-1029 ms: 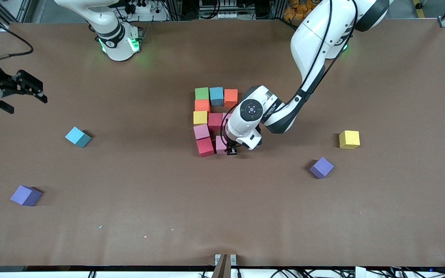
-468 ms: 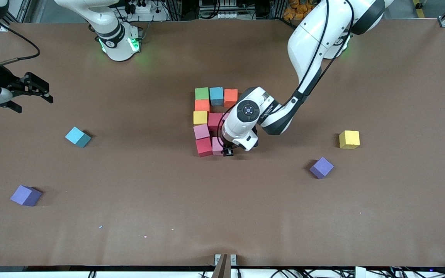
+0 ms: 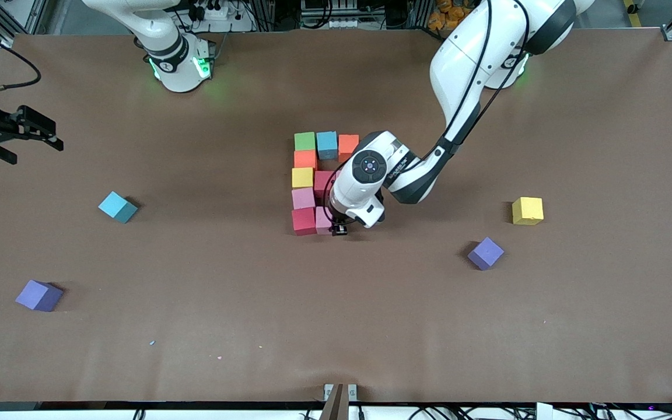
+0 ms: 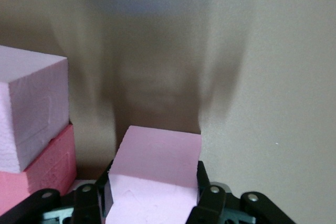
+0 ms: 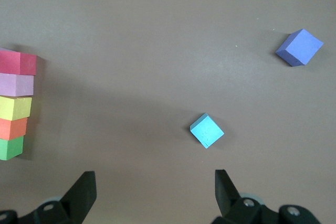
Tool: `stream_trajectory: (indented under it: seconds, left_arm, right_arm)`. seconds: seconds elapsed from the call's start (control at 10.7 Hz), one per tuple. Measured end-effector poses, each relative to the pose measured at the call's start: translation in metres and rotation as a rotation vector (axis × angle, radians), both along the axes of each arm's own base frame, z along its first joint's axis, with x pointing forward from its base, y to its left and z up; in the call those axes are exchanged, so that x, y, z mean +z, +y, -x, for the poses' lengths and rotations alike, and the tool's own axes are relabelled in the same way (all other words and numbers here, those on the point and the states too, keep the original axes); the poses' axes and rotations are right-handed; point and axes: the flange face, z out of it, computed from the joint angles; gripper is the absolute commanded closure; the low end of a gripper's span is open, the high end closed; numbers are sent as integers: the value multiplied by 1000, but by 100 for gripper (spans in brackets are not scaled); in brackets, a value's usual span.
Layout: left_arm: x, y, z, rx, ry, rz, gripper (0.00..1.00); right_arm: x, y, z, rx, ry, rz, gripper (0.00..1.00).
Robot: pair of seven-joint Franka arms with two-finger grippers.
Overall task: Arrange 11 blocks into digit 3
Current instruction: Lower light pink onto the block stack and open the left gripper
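Pink foam fills the space between the fingers of my left gripper (image 4: 152, 203): the jaws are closed on a pink block (image 4: 155, 174), pinching it from two opposite sides, low at the tabletop (image 3: 371, 326). In the front view that pink block (image 3: 323, 221) sits pressed against the red block (image 3: 304, 221), which forms the corner of the bottom row of the digit 3 (image 3: 318, 182), at the figure's end nearest the front camera. What the coming move turns on, I judge, is whether the held block is flush with the red one and square to the row; the wrist view shows a red face and another pink block (image 4: 31, 114) just beside it, and I cannot tell whether any gap is left. If it is seated, what remains is to let go and lift straight up, so that the neighbours are not dragged. The row then seems to lack one cube toward the left arm's end of the tabletop, where the purple block (image 3: 485, 253) and the yellow block (image 3: 527, 210) lie loose, nearer to my left arm. My right gripper (image 3: 12, 137) waits with its fingers spread wide and empty, over the right arm's end of the tabletop, above a light blue block (image 5: 206, 130) and another purple one (image 5: 299, 48).
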Motion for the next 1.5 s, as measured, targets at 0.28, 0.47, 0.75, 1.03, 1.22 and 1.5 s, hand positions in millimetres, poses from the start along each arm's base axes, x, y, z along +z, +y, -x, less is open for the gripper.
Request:
stream_trajectory:
  seconds: [0.28, 0.47, 0.75, 1.03, 1.22, 1.5]
  left_arm:
    - [0, -3, 1, -3, -2, 2, 91]
    - [0, -3, 1, -3, -2, 2, 88]
    - [0, -3, 1, -27, -9, 3, 0]
    - [-13, -5, 5, -43, -7, 3, 0]
    - [-5, -7, 1, -41, -23, 16, 0]
    - [20, -9, -1, -53, -15, 1, 0]
  right_arm:
    - [2, 9, -1, -3, -1, 6, 0]
    - [4, 20, -2, 2, -4, 21, 0]
    - [13, 23, -3, 3, -22, 25, 0]
    - [18, 22, -4, 3, -29, 28, 0]
    - [26, 24, -2, -3, -19, 29, 0]
    - [34, 25, -12, -7, -31, 41, 0]
